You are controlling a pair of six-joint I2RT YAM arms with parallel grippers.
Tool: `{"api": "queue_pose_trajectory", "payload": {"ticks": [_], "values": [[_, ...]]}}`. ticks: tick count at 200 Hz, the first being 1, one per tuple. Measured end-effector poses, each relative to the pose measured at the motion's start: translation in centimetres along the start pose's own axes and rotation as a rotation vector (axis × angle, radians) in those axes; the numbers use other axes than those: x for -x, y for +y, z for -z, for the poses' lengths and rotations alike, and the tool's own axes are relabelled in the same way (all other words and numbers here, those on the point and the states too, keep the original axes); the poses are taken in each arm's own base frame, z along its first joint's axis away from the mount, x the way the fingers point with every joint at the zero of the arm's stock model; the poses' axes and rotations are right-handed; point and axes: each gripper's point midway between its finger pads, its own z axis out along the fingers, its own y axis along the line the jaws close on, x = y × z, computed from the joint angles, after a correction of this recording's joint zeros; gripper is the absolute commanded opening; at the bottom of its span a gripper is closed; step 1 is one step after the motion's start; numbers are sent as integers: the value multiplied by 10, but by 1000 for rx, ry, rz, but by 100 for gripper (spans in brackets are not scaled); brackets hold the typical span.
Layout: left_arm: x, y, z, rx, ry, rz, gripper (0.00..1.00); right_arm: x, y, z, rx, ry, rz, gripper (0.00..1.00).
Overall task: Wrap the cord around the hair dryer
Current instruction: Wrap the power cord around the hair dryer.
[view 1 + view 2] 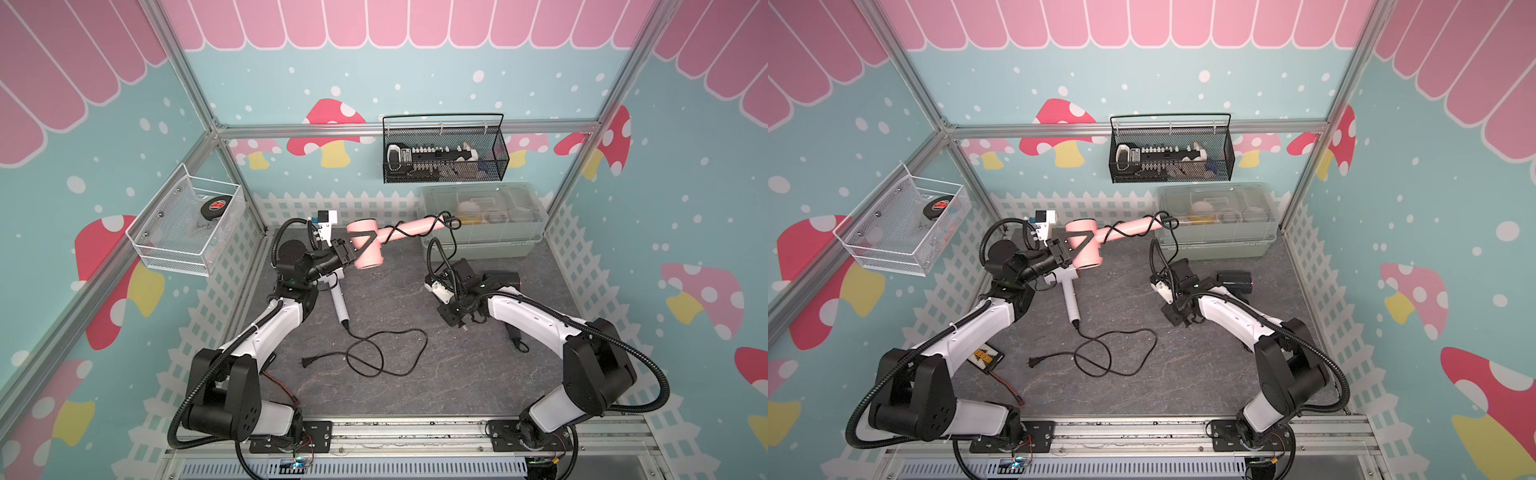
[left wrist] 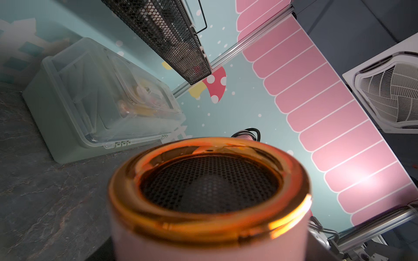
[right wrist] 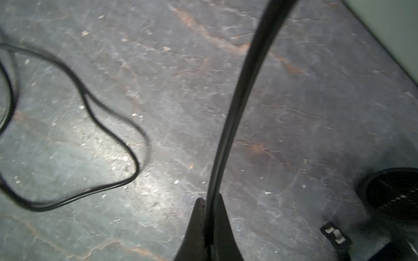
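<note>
While the pink hair dryer (image 1: 370, 259) is being held aloft, its cord (image 3: 237, 101) is being wound on.
The head is being clamped by the left gripper (image 1: 358, 246) above the table's (image 1: 415, 374) rear; the cord is being pinched below by the right gripper's (image 3: 209, 203) closed jaws. Another taut loop over the handle (image 1: 409, 228) is likely being called for next.

In my left gripper (image 1: 358, 246) the hair dryer (image 1: 371, 258) hangs left of the box (image 1: 478, 246); its cord (image 3: 233, 108) drops to my right gripper (image 3: 210, 200)
</note>
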Motion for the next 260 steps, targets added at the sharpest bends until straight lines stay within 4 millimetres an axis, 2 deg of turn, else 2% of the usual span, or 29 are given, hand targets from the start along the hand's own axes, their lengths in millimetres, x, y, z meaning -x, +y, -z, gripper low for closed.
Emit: {"api": "queue_pose_trajectory", "payload": {"ticks": [21, 38, 59, 81, 94, 113, 127, 141, 165, 176, 186, 204, 227, 243, 260], "values": [[-9, -4, 8, 9, 8, 1, 0, 4, -33, 5, -50, -26, -50, 0], [-10, -6, 17, 41, 0, -16, 0, 13, -45, 12, -75, -45, -47, 0], [3, -6, 27, 75, -42, -46, 0, 21, -42, 19, -67, -61, -24, 0], [18, -1, 32, 126, -81, -70, 0, 13, -36, 27, -67, -41, -13, 0], [26, 3, 33, 168, -98, -89, 0, 8, -35, 43, -85, -44, -11, 0], [37, 9, 36, 221, -133, -114, 0, 11, -32, 76, -108, -89, 9, 0], [47, 19, 42, 271, -173, -123, 0, 20, -22, 102, -107, -115, 62, 0], [55, 34, 47, 334, -206, -121, 0, 35, 2, 119, -82, -128, 159, 0], [58, 63, 51, 438, -214, -104, 0, 47, 49, 129, -27, -76, 336, 0], [56, 72, 52, 478, -199, -99, 0, 49, 59, 132, -27, -45, 392, 0], [53, 79, 53, 512, -184, -97, 0, 53, 60, 138, -44, -29, 425, 0], [44, 86, 52, 562, -143, -104, 0, 78, 48, 166, -112, -68, 456, 0], [24, 91, 46, 596, -70, -114, 0, 130, 29, 225, -232, -224, 482, 0], [7, 95, 42, 619, -15, -111, 0, 164, 23, 265, -291, -342, 508, 0], [-7, 97, 38, 633, 30, -111, 0, 183, 22, 289, -314, -416, 540, 0]]}}
